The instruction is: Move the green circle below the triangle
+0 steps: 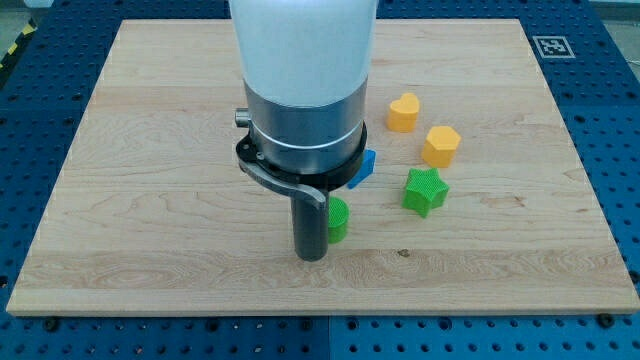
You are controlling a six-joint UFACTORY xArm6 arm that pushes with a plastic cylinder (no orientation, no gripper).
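The green circle lies near the board's middle, partly hidden behind my rod. My tip rests on the board just left of and slightly below the green circle, touching or nearly touching it. A blue block, mostly hidden by the arm so its shape is unclear, peeks out above and right of the green circle. No triangle can be made out clearly.
A green star lies right of the green circle. A yellow heart-like block and a yellow hexagon sit toward the upper right. The wooden board ends in blue perforated table on all sides. The arm's wide body hides the board's upper middle.
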